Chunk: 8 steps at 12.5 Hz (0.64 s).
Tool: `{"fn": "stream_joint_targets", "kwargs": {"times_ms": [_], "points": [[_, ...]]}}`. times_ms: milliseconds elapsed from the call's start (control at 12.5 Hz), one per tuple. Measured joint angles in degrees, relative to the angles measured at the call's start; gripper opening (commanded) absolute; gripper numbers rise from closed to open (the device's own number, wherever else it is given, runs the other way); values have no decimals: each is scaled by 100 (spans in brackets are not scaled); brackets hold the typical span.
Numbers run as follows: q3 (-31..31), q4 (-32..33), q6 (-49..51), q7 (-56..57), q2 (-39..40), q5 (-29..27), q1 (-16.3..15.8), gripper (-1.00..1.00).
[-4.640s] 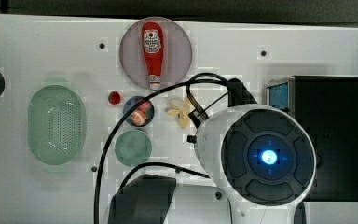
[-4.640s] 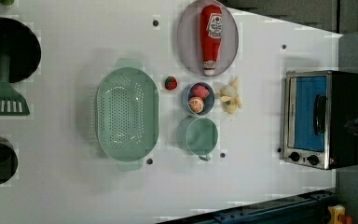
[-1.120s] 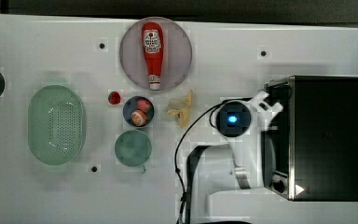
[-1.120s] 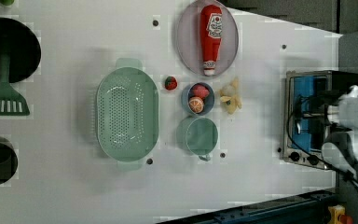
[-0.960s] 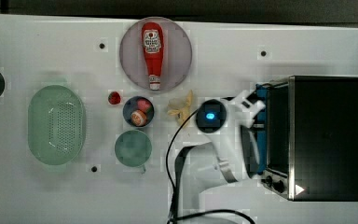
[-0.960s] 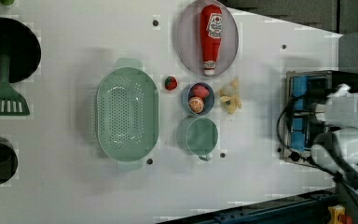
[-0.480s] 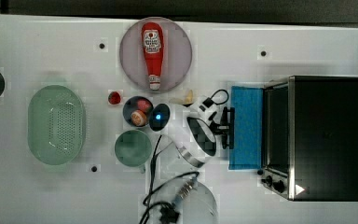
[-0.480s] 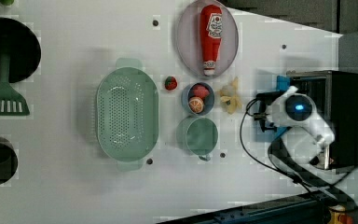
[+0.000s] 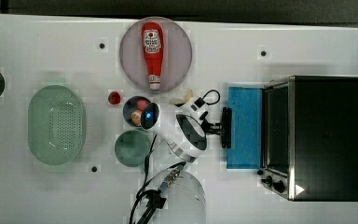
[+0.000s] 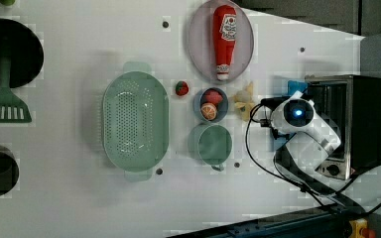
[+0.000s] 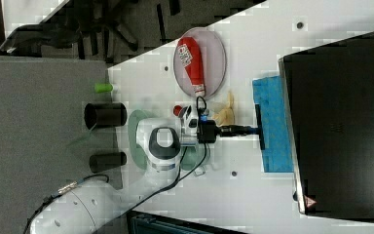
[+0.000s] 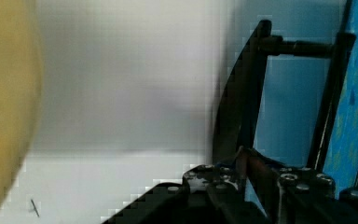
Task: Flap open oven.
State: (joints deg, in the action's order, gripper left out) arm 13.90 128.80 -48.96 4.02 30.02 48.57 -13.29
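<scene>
In the top view, left to right: green colander [image 9: 56, 124], dark bowl [image 9: 137, 111], green cup [image 9: 132, 148] and a ketchup bottle [image 9: 152, 53] on a plate [image 9: 182, 44]. The gripper [image 9: 220, 127] is clamped on the black handle [image 9: 226, 127] of the blue door [image 9: 244, 127], flapped down flat. The oven [image 9: 326, 137] sits at the top view's right, 2 knobs [image 9: 272, 183] on its front.

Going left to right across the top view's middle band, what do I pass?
Green colander → small red item → fruit bowl → gripper → door handle → open blue door → oven.
</scene>
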Motion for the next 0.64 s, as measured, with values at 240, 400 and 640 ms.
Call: {"fn": "stream_joint_targets", "kwargs": {"times_ms": [240, 400, 640], "points": [[-3, -90, -106, -112, -357, -915, -16, -65], [-17, -101, -129, -112, -1002, -2139, -29, -65], [-8, -336, 708, -117, -2380, -3468, -65, -65]]}}
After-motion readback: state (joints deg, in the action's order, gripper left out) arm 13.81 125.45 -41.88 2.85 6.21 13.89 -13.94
